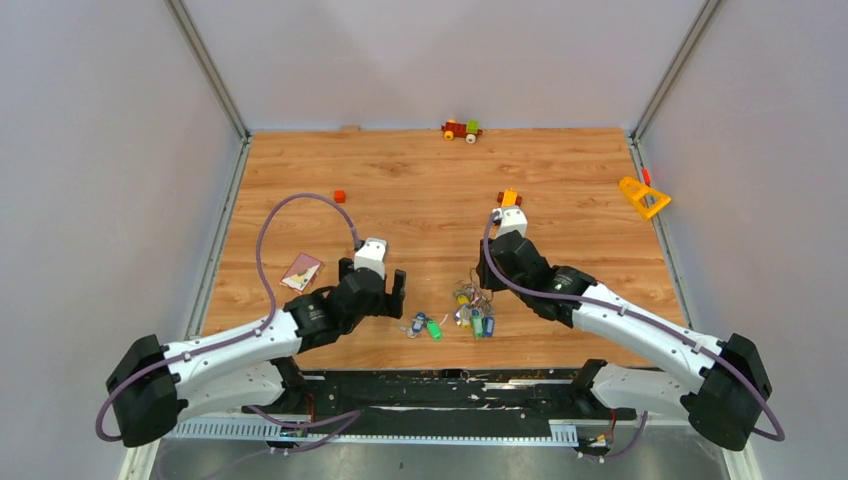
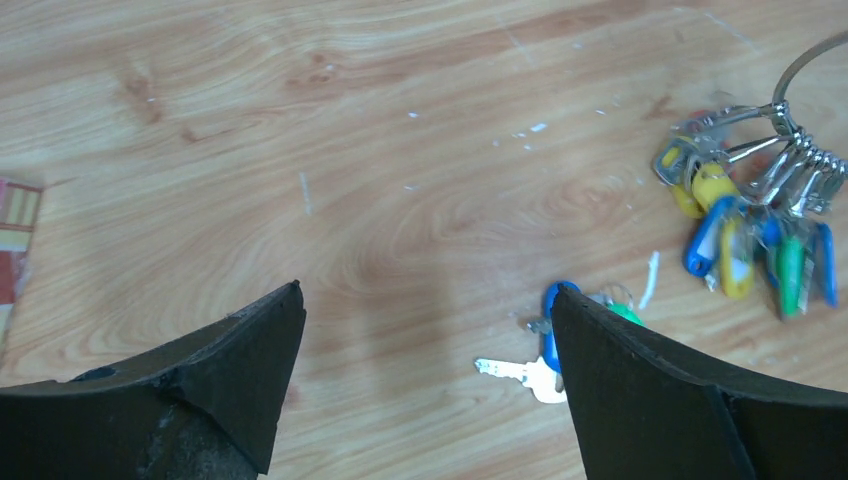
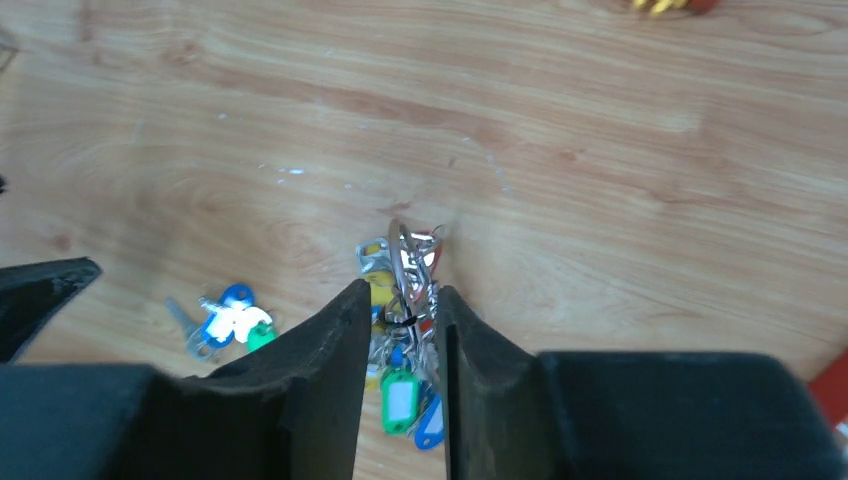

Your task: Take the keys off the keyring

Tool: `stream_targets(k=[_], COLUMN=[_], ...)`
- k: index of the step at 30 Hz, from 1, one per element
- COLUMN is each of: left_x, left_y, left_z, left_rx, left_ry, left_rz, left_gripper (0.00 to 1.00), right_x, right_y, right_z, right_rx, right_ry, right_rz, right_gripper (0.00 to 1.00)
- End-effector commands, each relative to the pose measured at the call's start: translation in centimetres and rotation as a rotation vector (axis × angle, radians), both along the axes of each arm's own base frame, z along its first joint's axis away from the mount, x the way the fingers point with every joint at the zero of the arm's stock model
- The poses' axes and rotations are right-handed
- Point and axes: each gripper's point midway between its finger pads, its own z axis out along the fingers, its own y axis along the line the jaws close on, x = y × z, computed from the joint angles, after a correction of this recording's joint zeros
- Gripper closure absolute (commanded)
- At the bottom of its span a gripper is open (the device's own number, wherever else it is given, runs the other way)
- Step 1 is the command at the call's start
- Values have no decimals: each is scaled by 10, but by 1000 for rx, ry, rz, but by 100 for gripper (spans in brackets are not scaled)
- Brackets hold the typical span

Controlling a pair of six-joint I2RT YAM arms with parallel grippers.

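Right hand [image 3: 403, 288] straddles the keyring [image 3: 400, 250], keys [image 3: 400, 395] pointing nearward.

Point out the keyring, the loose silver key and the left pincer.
keyring [image 2: 797, 63]: left wrist view, on the wire loop's curve at the top right.
loose silver key [image 2: 515, 373]: left wrist view, on its bare blade.
left pincer [image 2: 430, 295]: left wrist view, midway between its open fingertips.
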Motion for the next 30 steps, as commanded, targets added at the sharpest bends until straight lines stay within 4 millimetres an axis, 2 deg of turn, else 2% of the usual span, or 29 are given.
stream_targets(k=[1, 4, 5, 9, 14, 18, 21, 24, 27, 30], left_x=[7, 7, 6, 2, -3, -3, -3, -3, -2, 0], left_y=[10, 10, 10, 20, 58, 85, 99, 110, 110, 113], left_z=[-2, 7, 9, 21, 24, 22, 12, 9, 11, 14], left_rx=[33, 20, 13, -8, 15, -49, -96, -74, -60, -48], left_ry=[102, 87, 81, 54, 58, 89, 136, 140, 152, 149], left_rz=[78, 71, 65, 59, 178, 304, 359, 409, 419, 437], left_gripper=[0, 0, 0, 0, 0, 0, 0, 0, 0, 0], right_x=[18, 20, 20, 21, 15, 10, 6, 1, -2, -5], right_y=[-20, -34, -38, -53, -62, -68, -81, -95, -109, -114], right_z=[15, 26, 29, 42, 33, 40, 45, 40, 37, 34], right_rx=[-13, -49, -57, -67, 21, 198, 292, 278, 242, 234], right_ry=[-54, -88, -96, -95, -2, 0, -24, -32, -40, -42], right_rz=[-101, -130, -134, -152, -114, -116, -166, -222, -279, -297], right_gripper=[61, 41, 37, 30, 18, 13, 9, 7, 7, 7])
